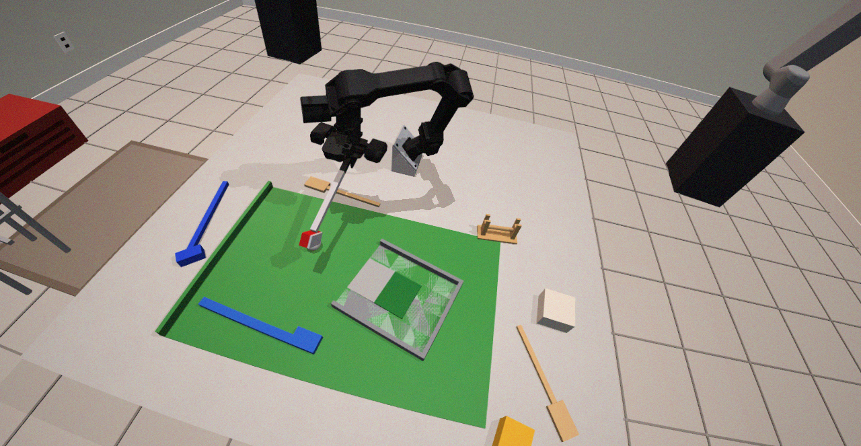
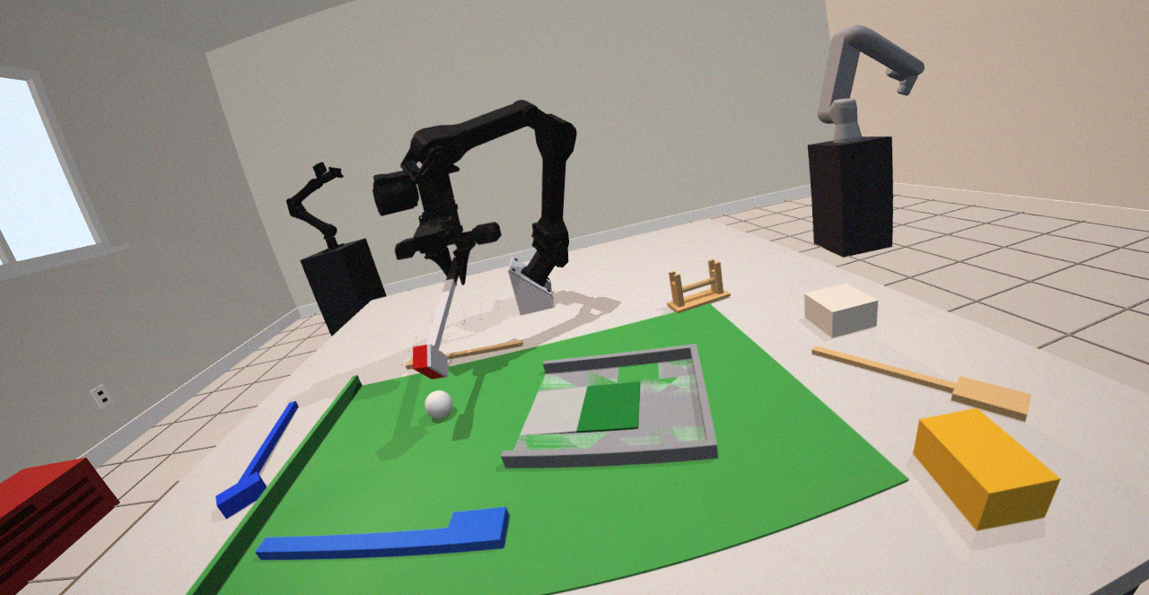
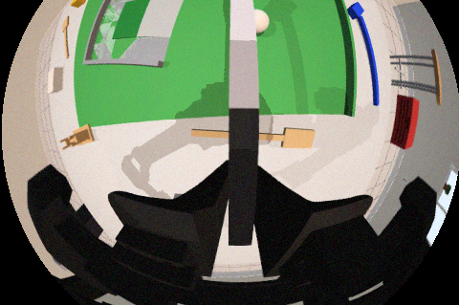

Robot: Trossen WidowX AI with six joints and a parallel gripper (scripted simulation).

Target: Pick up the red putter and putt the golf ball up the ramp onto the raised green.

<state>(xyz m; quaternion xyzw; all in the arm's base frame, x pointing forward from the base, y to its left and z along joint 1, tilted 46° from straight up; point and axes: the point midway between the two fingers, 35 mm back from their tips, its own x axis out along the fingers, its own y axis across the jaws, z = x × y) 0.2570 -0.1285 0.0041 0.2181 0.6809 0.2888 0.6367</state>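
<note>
Black parallel-jaw gripper is clamped nearly shut on the dark upper end of the red-headed putter, whose pale shaft slopes down toward the green felt mat. Putter's red block head hangs above the mat, off the surface. White golf ball rests on the mat just in front of the head in the exterior view, apart from it; from the top it is mostly hidden beneath the head. Grey-walled square tray sits mid-mat, holding the pale ramp and the dark green raised green; no ball inside. Two blue L-shaped bars lie at the mat's near and left edges.
</note>
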